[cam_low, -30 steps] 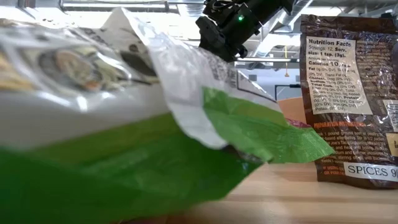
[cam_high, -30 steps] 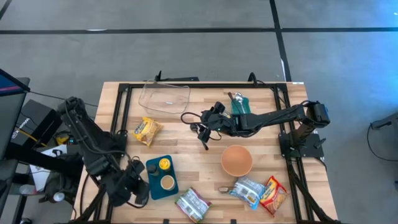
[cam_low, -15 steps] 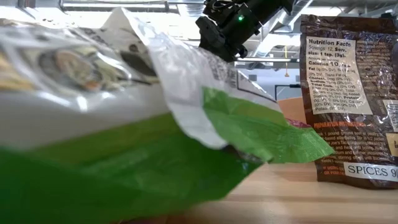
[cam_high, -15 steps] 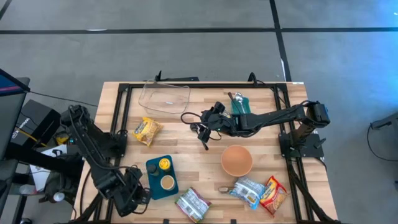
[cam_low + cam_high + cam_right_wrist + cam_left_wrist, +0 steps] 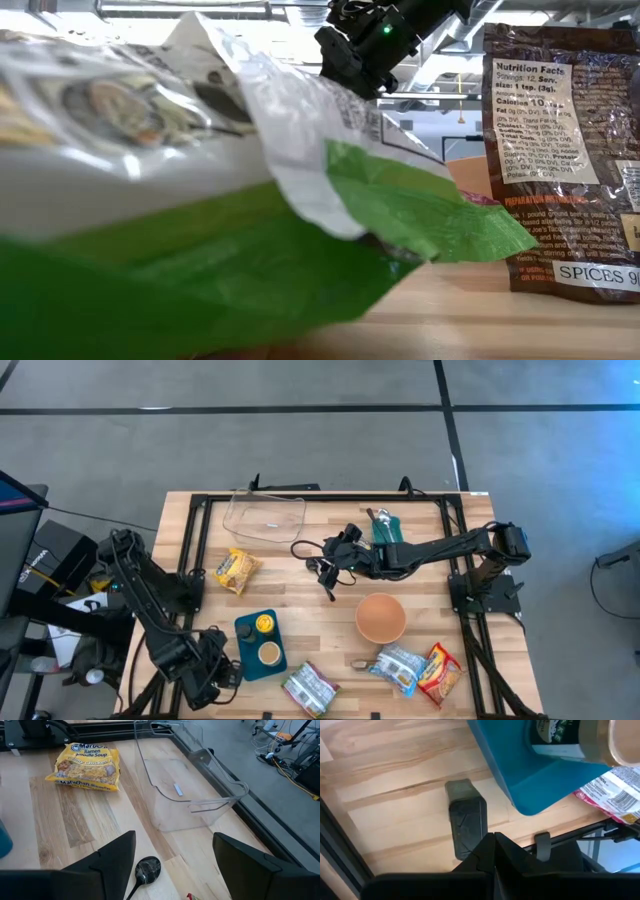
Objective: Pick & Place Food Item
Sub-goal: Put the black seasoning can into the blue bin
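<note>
A yellow ramen packet point(image 5: 237, 570) lies flat on the table, also in the right wrist view point(image 5: 87, 767). A clear plastic container point(image 5: 265, 517) stands at the far edge and shows in the right wrist view too point(image 5: 185, 785). My right gripper point(image 5: 332, 552) hangs open and empty over the table's middle, right of both; its fingers stand wide apart point(image 5: 174, 837). A black spoon point(image 5: 144, 870) lies below it. My left gripper point(image 5: 220, 672) is shut and empty at the near left, beside a blue tray point(image 5: 530, 780) holding three jars.
An orange bowl point(image 5: 381, 617) stands right of centre. A green-white packet point(image 5: 310, 688), a silver packet point(image 5: 400, 665) and a red packet point(image 5: 440, 672) lie at the near edge. A green item point(image 5: 385, 528) lies under the right arm. A dark block point(image 5: 466, 822) sits on the table.
My left gripper has drawn back a little toward the table's near left corner, away from the blue tray, still shut. Nothing on the table has moved.
</note>
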Motion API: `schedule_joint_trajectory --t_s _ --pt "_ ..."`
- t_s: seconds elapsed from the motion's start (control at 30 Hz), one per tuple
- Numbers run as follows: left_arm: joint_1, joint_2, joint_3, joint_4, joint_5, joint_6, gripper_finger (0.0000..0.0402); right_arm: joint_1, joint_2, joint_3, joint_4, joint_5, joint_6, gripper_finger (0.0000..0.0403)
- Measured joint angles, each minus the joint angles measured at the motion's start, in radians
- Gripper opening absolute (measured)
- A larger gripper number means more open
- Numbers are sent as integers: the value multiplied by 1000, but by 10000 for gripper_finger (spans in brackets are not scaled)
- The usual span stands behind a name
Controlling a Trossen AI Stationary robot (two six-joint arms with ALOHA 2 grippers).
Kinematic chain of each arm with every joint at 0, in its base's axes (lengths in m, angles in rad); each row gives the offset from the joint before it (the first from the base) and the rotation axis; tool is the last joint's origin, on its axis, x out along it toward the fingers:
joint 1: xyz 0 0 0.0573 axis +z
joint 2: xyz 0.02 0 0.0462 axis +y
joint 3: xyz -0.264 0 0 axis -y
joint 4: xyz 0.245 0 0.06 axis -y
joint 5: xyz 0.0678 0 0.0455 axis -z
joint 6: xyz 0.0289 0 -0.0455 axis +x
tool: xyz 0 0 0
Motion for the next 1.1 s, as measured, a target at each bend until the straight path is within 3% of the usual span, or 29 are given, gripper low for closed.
schedule_joint_trajectory --t_s 0.43,0.6,0.77,1.1 --pt "-2 -6 0 2 65 79 2 0 0 0 0 0 0 260" --pt "-1 -6 0 0 127 79 20 0 0 0 0 0 0 260" --pt "-1 -6 0 -1 142 78 70 0 0 0 0 0 0 260" --pt "1 -5 -1 -28 131 76 211 0 0 0 0 0 0 260"
